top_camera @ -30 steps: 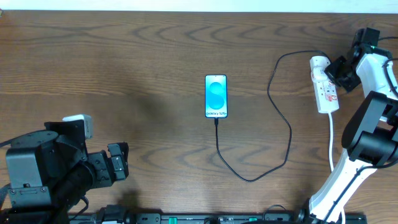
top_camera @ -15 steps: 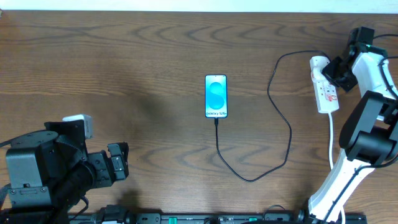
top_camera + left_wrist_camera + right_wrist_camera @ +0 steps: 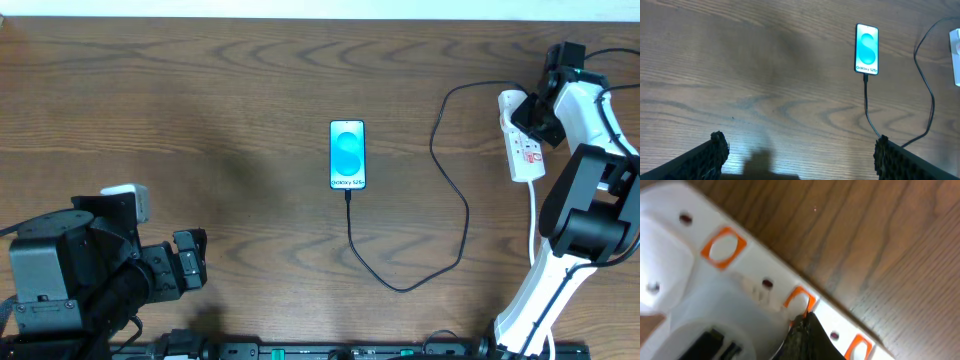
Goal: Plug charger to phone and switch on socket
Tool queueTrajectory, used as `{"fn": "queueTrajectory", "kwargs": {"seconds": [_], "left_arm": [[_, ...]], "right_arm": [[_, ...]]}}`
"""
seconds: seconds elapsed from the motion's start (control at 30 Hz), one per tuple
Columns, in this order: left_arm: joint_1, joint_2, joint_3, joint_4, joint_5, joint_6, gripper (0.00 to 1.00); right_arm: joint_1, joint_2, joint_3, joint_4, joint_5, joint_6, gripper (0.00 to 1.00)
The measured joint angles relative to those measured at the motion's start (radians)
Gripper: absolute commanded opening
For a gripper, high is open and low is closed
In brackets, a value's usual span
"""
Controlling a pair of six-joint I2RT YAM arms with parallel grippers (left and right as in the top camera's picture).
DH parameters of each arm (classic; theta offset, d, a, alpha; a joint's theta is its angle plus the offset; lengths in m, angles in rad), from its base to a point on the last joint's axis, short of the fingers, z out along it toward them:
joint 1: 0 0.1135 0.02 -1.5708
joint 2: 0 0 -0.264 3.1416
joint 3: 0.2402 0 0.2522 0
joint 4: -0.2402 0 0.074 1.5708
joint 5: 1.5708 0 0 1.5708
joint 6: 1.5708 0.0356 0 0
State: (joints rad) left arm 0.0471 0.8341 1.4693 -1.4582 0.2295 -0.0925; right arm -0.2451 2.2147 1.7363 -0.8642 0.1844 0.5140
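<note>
The phone [image 3: 347, 155] lies face up mid-table with its cyan screen lit, and shows in the left wrist view too [image 3: 866, 48]. The black charger [image 3: 440, 160] cable is plugged into the phone's near end, loops right and runs up to the white socket [image 3: 524, 150] at the far right. My right gripper [image 3: 536, 118] is shut, its tip [image 3: 804, 319] resting against an orange switch [image 3: 799, 299] on the socket [image 3: 740, 275]. My left gripper [image 3: 190, 262] hangs open at the near left, well away from the phone, holding nothing; its fingers [image 3: 716, 150] frame bare wood.
The socket's white cord [image 3: 534, 225] runs toward the near edge beside the right arm's base. A dark rail [image 3: 350, 351] lines the table's front edge. The charger cable [image 3: 867, 107] passes well to the right of the left gripper.
The right gripper has shifted only slightly, still over the socket's far half. The left arm, phone and cable are unchanged.
</note>
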Motion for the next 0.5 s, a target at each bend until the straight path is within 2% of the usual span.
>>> {"fn": "queueTrajectory", "kwargs": {"seconds": [0.1,0.4,0.5], "left_arm": [[0.000,0.000,0.000,0.000,0.000,0.000,0.94],[0.000,-0.021,0.000,0.001,0.000,0.000,0.94],[0.000,-0.045,0.000,0.000,0.000,0.000,0.94]], "right_arm": [[0.040,-0.060,-0.009,-0.034,-0.011,-0.018,0.01],[0.075,-0.664,0.025,0.128,-0.031,-0.040,0.01],[0.074,-0.764,0.043,0.124,0.007,-0.055,0.01]]}}
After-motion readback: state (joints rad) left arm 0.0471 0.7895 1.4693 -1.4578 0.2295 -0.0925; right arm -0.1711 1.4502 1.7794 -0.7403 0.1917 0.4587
